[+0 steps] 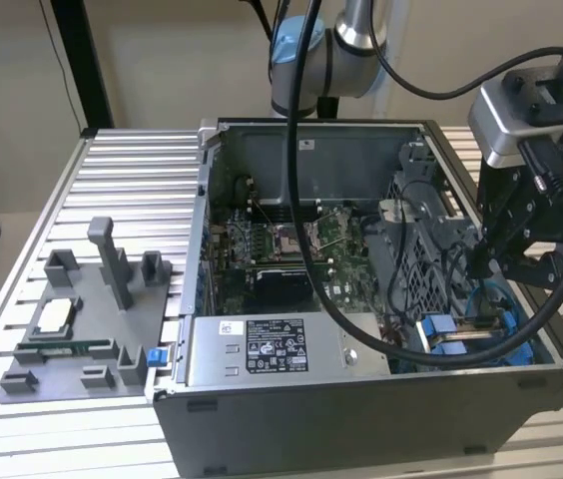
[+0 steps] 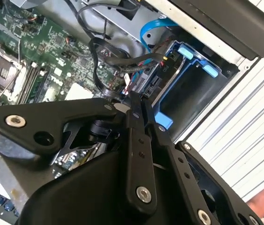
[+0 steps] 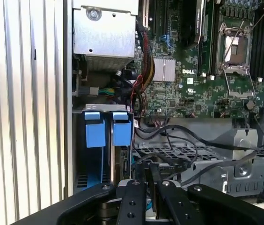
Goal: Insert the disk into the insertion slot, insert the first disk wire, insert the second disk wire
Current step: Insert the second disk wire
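Hovering over the insertion slot (image 1: 476,334), my pincer (image 2: 139,110) is pressed together on a black wire (image 2: 118,56); the second wrist view alone shows this pinch.

Ribbed metal table (image 1: 122,170) under open computer case (image 1: 361,399), grey fixture tray (image 1: 72,329).

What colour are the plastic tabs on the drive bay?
Bright blue tabs, best seen in the first wrist view.

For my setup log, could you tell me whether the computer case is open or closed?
Open: the computer case has no side panel, baring its motherboard.
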`<state>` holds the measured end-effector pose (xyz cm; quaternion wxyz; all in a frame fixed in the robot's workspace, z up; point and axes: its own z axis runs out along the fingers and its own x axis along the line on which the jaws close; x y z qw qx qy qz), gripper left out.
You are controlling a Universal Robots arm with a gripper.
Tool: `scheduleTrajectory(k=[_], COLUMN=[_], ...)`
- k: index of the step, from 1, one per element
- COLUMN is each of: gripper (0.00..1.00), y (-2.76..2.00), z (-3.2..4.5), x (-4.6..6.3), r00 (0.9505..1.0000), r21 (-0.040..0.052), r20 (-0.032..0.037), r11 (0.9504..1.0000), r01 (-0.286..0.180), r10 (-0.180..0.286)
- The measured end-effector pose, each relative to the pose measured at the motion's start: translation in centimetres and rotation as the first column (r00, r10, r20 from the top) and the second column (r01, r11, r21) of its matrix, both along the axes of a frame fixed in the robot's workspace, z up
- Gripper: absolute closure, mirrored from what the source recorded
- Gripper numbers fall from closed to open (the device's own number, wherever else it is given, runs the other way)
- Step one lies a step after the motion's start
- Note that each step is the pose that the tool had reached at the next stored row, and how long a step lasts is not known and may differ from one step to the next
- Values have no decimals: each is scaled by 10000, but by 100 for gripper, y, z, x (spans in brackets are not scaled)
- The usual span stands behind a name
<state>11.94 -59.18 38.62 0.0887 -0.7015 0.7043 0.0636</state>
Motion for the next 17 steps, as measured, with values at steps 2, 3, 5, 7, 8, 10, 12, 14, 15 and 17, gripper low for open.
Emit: scheduleTrajectory(k=[2,3,5,7,8,10,12,14,15,17], gripper=[100,100,100,100,100,100,100,100,100,100], y=[0,0,0,0,0,0,6,26,41,68], z=[0,0,-1,-2,-2,-3,-11,-24,-33,-50], x=[0,0,0,0,0,0,0,0,0,0], r00=[10000,10000,10000,10000,10000,10000,10000,10000,10000,10000], r21=[-3,-2,-2,-2,-2,-2,-36,-193,-259,-384], r20=[0,1,0,1,1,1,20,51,66,94], r11=[10000,10000,10000,10000,10000,10000,10000,9998,9997,9993], r01=[0,0,0,0,0,0,-1,1,1,2], r10=[0,0,0,0,0,0,1,0,1,2])
